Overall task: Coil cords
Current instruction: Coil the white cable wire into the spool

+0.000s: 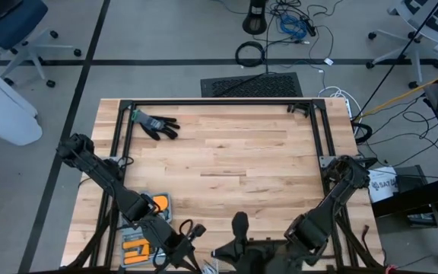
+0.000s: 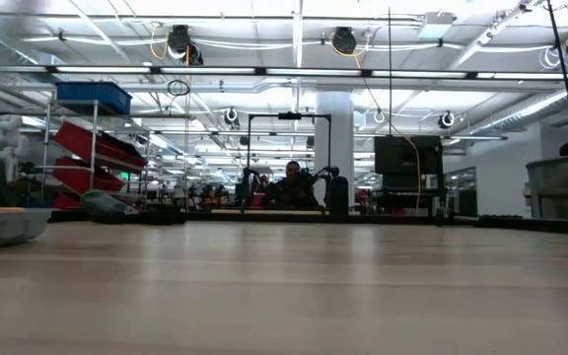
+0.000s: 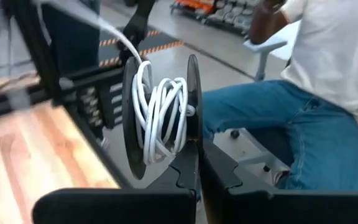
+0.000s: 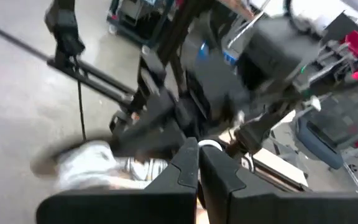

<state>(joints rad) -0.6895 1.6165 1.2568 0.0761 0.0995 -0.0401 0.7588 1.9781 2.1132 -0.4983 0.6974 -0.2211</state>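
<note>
Start on your left: the left end effector [image 3: 197, 180] sits out at the near edge of the bench [image 1: 226, 160], its fingers clamped tight on one flange of a black spool [image 3: 160, 118]. That's your task piece. The white cord [image 3: 160, 115] is bunched between the two discs in loose, uneven turns. One strand leaves the top of the spool and runs away up and out of shot, so it looks like there's cord left to take in. Gripping by the flange rim seems sensible, since it leaves the hub clear for winding. Beyond the spool, off the bench, a person [image 3: 316, 81] in a white top and jeans is seated. Moving right, the right end effector [image 4: 197, 165] is also raised at the near edge, close to its partner. Its fingers are pressed together with a pale scrap at the tips, but you can't tell whether that is the cord. Now the count: one spool, one cord that you can see, and two arms, both busy. One black glove [image 1: 157, 125] lies at the far left corner, well apart from the action.
</note>
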